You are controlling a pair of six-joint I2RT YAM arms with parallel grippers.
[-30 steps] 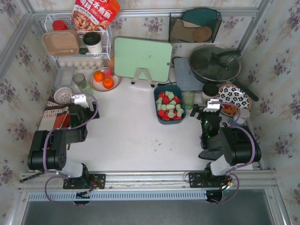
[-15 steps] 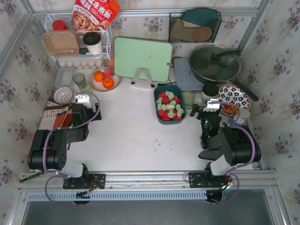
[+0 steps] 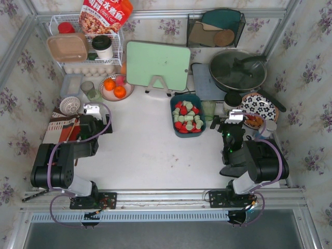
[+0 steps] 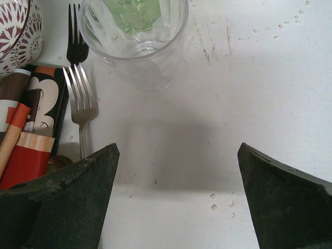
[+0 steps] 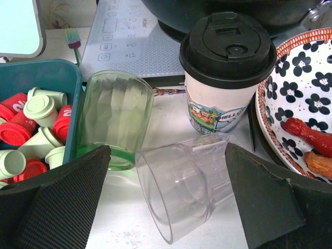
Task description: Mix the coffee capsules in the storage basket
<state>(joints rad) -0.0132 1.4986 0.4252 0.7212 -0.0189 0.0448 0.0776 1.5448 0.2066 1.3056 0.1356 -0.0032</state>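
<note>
Noting the nearer right gripper (image 5: pixel 165 194), jaws apart and empty, we are seeing the storage basket (image 5: pixel 41 77) lying just left, long axis toward the far edge.

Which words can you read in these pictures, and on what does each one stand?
"HELLO": label of the takeaway cup; the last letter curves out of sight.
Induction hob: the brand word "Haier"; button signs too small to read.
Snack bag: Chinese characters, too small to read.
</note>
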